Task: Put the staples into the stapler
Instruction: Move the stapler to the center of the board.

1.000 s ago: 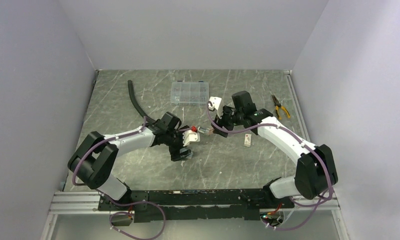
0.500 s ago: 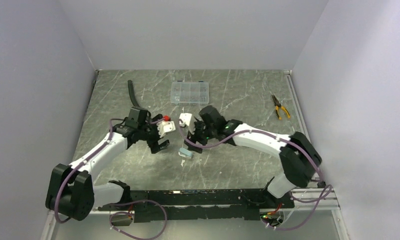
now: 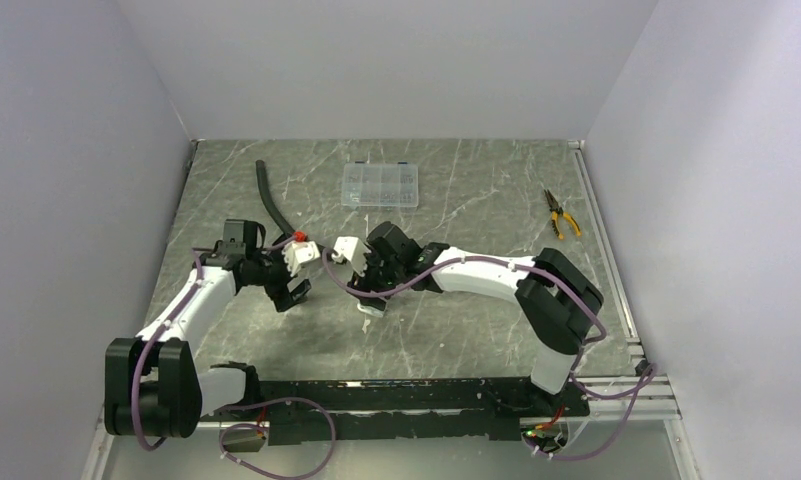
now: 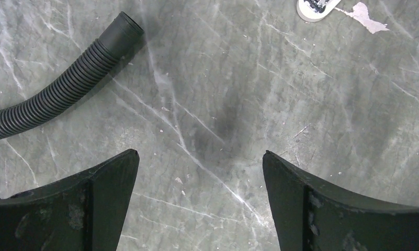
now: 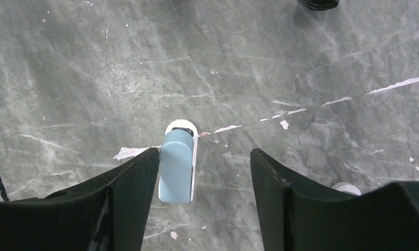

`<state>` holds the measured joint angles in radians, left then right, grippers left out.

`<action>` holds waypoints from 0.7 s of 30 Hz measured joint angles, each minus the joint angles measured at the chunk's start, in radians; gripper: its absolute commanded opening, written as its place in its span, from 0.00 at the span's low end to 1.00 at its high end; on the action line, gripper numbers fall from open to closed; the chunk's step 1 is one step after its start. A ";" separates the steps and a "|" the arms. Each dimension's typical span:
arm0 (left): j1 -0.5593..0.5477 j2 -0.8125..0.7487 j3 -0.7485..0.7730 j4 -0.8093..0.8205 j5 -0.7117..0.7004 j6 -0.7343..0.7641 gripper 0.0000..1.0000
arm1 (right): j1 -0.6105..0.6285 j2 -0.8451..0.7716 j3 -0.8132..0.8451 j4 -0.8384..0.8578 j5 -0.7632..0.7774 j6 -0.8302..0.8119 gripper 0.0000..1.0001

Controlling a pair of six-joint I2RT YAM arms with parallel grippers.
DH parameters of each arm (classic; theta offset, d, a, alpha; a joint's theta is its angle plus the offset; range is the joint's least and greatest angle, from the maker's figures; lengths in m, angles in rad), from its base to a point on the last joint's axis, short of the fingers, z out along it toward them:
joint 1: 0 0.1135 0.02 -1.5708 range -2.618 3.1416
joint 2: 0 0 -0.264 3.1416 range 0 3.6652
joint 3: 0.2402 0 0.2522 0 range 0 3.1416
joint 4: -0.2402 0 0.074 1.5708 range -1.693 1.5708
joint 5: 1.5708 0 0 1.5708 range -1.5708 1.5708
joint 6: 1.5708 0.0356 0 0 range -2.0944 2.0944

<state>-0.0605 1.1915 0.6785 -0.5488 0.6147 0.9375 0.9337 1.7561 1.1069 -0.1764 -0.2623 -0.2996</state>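
Note:
A small stapler (image 5: 177, 166) with a pale blue top and a white base lies on the grey marble table (image 5: 301, 73). It shows from above just below the right wrist as the stapler (image 3: 373, 308). My right gripper (image 5: 204, 154) is open and straddles it; the stapler sits close against the left finger (image 5: 128, 193), with a wide gap to the other finger. The right gripper (image 3: 372, 290) hangs low over the table's middle. My left gripper (image 4: 201, 157) is open over bare table, and from above the left gripper (image 3: 294, 292) is to the stapler's left. The staples are out of view.
A black ribbed hose (image 4: 66, 86) lies ahead and left of the left gripper, the same hose (image 3: 270, 203) curving toward the back. A clear compartment box (image 3: 380, 185) stands at the back middle, yellow-handled pliers (image 3: 562, 214) at the back right. Grey walls enclose three sides.
Both arms swung leftward. The right gripper came across and down over the stapler, while the left gripper drew away from it to the left.

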 measured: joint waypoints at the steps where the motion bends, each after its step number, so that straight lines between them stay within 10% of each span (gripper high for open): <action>1: 0.005 0.000 0.000 -0.002 0.004 0.006 0.93 | 0.003 0.003 0.004 -0.002 0.001 0.002 0.63; 21: 0.018 0.035 0.014 -0.008 0.091 0.039 0.93 | 0.040 0.043 0.020 -0.018 0.002 0.001 0.46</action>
<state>-0.0422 1.2266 0.6926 -0.5568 0.7055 0.9764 0.9733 1.7988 1.1267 -0.1944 -0.2607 -0.2989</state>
